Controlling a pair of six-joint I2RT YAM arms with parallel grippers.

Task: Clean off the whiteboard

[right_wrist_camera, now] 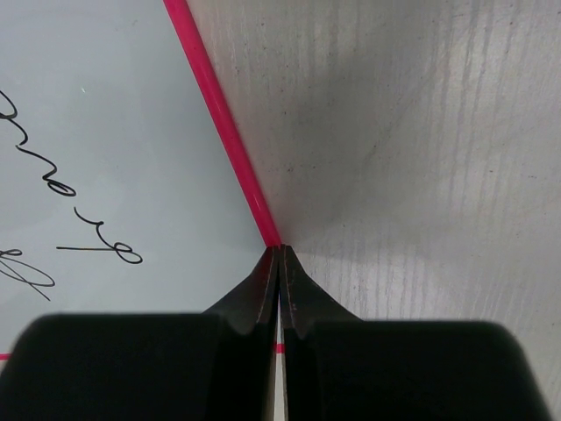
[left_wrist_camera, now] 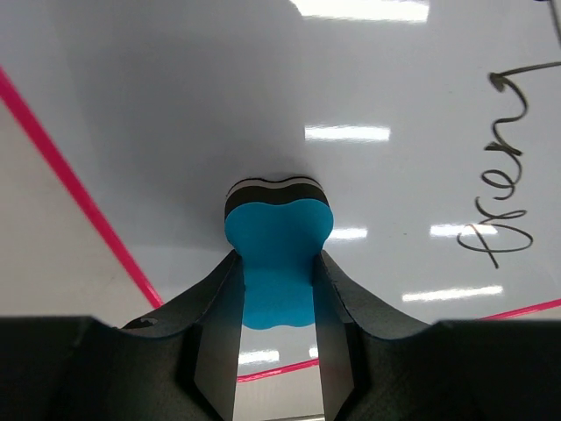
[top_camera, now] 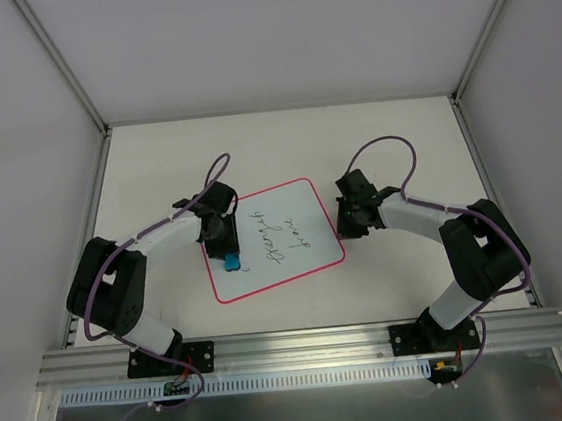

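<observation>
Left claw [left_wrist_camera: 277,260] grips blue eraser [left_wrist_camera: 277,226] on whiteboard [left_wrist_camera: 368,79]; right claw [right_wrist_camera: 279,253], clenched, at its pink border.

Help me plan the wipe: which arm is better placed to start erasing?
Left: the left gripper holds the blue eraser over the whiteboard beside the writing; the right gripper is shut, empty, at the board's edge.

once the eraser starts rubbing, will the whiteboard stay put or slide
Likely to slide: the whiteboard looks thin and light, lying loose on the table. The right claw, shut at its pink edge, probably pins it. Its glossy face should let the blue eraser glide.
</observation>
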